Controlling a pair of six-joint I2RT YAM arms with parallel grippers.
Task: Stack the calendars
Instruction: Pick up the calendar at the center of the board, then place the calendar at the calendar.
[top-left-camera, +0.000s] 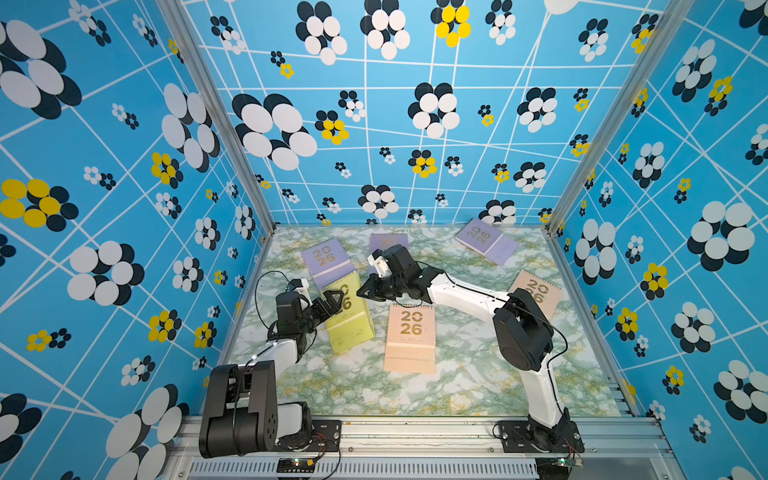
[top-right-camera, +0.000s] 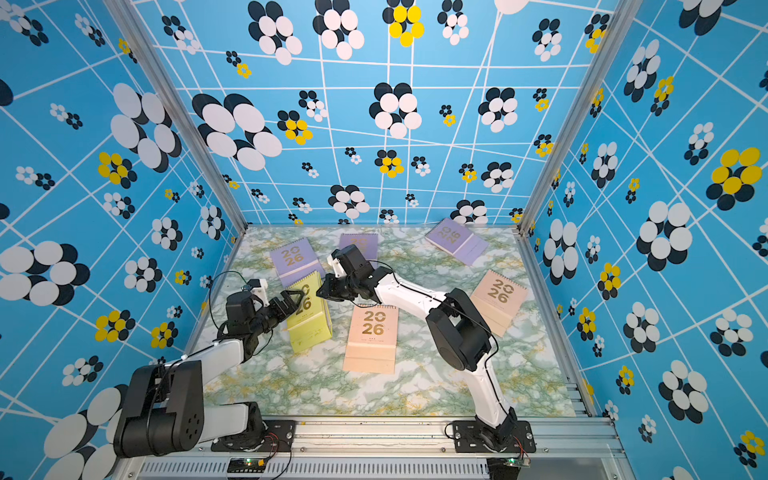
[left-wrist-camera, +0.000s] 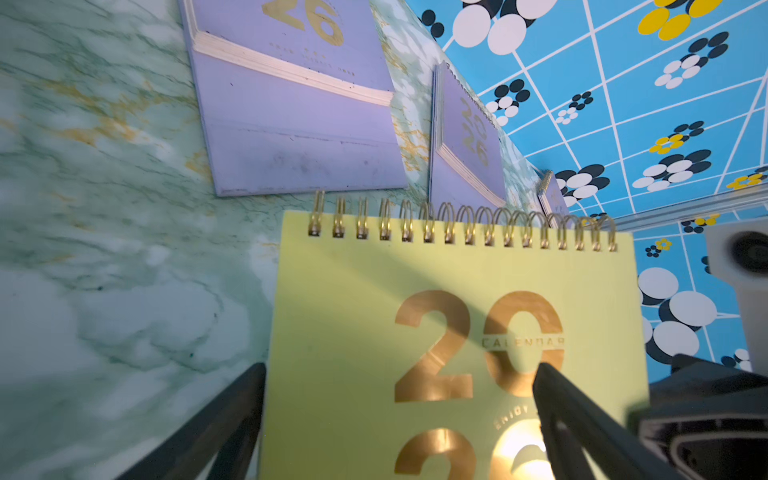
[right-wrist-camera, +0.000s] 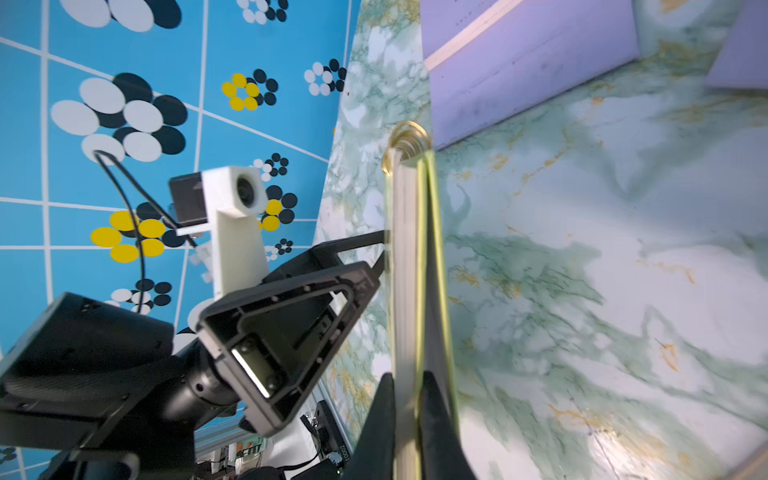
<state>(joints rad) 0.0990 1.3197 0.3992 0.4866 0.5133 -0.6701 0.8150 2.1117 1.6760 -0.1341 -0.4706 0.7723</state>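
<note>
The yellow calendar (top-left-camera: 351, 322) (top-right-camera: 309, 324) stands tilted up off the marble table, its gold "2026" cover (left-wrist-camera: 415, 332) facing my left gripper. My right gripper (right-wrist-camera: 407, 378) (top-left-camera: 363, 293) is shut on the calendar's side edge (right-wrist-camera: 409, 270), pinching its page block. My left gripper (left-wrist-camera: 399, 370) (top-left-camera: 332, 303) is open in front of the cover; one finger crosses the "0", the other is off the cover's edge. Three lilac calendars (top-left-camera: 324, 259) (top-left-camera: 388, 241) (top-left-camera: 486, 241) lie flat toward the back. Two peach calendars (top-left-camera: 410, 336) (top-left-camera: 536, 293) lie flat at centre and right, the right one partly behind my right arm.
The marble-patterned table (top-left-camera: 457, 386) is boxed in by blue flowered walls on three sides, with aluminium posts (top-left-camera: 582, 166) at the back corners. Both arm bases sit on the metal rail (top-left-camera: 415, 432) along the front edge.
</note>
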